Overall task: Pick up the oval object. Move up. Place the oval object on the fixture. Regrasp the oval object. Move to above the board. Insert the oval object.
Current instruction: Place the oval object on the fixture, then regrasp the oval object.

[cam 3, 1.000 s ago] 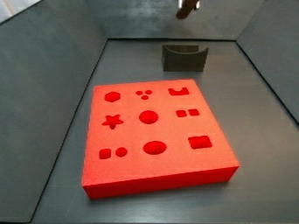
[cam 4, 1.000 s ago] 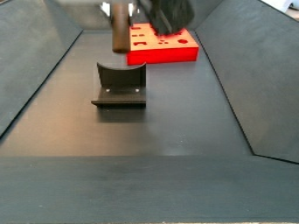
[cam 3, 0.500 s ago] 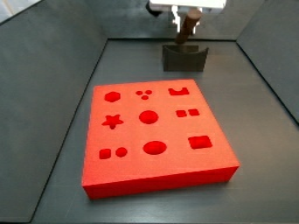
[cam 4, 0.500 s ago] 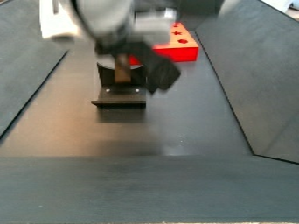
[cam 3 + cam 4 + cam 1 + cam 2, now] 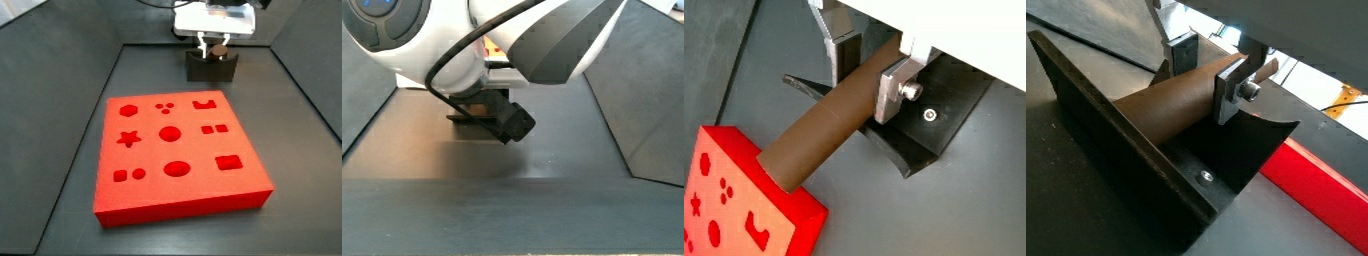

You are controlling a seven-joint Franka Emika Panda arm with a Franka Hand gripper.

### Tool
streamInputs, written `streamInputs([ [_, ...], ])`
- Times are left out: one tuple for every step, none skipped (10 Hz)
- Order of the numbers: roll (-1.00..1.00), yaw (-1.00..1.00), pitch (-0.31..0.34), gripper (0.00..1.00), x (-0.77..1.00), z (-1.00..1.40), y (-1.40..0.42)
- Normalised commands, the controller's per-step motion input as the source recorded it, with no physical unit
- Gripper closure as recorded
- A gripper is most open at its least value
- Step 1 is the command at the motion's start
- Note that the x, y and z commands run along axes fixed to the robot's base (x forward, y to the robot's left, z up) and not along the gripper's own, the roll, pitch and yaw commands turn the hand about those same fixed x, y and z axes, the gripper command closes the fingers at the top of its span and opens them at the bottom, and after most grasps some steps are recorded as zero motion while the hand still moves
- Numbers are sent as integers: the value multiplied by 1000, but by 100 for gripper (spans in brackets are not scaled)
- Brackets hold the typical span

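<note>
Oval object between pincer fingers.

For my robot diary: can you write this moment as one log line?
step: place on fixture | gripper: at fixture, fingers shut on oval object | oval object: in notch | board: untouched

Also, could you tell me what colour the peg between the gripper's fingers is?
Reddish-brown; the oval object shows best in a wrist view, between the gripper fingers at the fixture.
</note>
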Motion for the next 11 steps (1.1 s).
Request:
streamInputs([
  [-117,-49,-96,100,51,-178,68],
  [-112,-19,-92,100,49,-178,68],
  [-109,-2,-89,100,48,-178,67],
  [0,0,0,0,0,0,0],
  [2,-111,-32,0,0,1000,0],
  [6,-99,-31,0,-7,1000,4],
  [16,-71,-33,0,-21,1000,9],
  [28,-43,-38,0,-27,1000,8],
  [39,-19,-36,0,-34,1000,4],
  [44,7,-24,0,-38,854,5],
  [48,21,-14,0,-38,669,2],
])
